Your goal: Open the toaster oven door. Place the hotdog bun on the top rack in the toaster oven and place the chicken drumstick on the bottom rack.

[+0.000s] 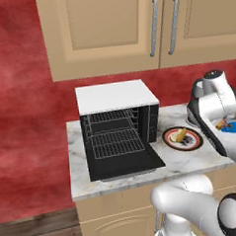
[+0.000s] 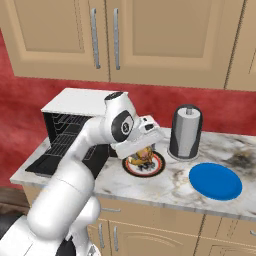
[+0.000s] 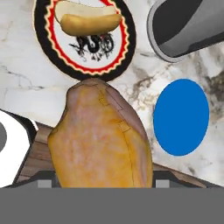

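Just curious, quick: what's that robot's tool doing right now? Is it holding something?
Tool: closed on the chicken drumstick, lifted above the plate with the hotdog bun.

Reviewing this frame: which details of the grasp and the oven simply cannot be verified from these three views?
- Finger contact on the chicken drumstick: in the hand view the meat covers the fingertips.
- The gripper: in the right base view the hand's white body hides its jaws.
- The top rack and bottom rack: in the right base view the arm covers much of the toaster oven.
- The plate: cut off by the hand view's top edge.
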Robot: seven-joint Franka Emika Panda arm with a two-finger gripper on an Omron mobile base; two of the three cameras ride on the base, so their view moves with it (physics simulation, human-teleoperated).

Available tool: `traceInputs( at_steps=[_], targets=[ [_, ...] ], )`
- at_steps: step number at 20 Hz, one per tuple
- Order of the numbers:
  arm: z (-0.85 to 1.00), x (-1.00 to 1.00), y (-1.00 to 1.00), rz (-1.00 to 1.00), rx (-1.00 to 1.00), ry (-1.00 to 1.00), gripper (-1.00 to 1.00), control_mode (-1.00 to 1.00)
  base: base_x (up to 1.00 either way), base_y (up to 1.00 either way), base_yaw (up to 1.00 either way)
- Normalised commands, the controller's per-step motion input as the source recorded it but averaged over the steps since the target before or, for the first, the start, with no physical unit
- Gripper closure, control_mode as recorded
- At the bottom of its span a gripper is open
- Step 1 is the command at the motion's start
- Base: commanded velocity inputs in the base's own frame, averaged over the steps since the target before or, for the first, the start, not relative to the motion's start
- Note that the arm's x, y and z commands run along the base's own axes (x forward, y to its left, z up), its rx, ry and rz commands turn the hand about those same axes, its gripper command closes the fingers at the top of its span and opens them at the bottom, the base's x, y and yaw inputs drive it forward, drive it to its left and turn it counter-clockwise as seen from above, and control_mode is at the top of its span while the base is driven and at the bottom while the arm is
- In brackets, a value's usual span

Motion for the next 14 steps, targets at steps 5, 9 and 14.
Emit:
traceInputs(
  at_steps=[5, 9, 14],
  targets=[
    [0.02, 0.00, 1.00, 0.36, -0.11, 0.00, 1.00, -1.00, 0.00, 0.00, 0.00],
    [0.00, 0.00, 1.00, 0.38, -0.19, 0.00, 1.00, -1.00, 0.00, 0.00, 0.00],
    [0.00, 0.04, 1.00, 0.19, -0.17, 0.00, 1.00, -1.00, 0.00, 0.00, 0.00]
  ],
)
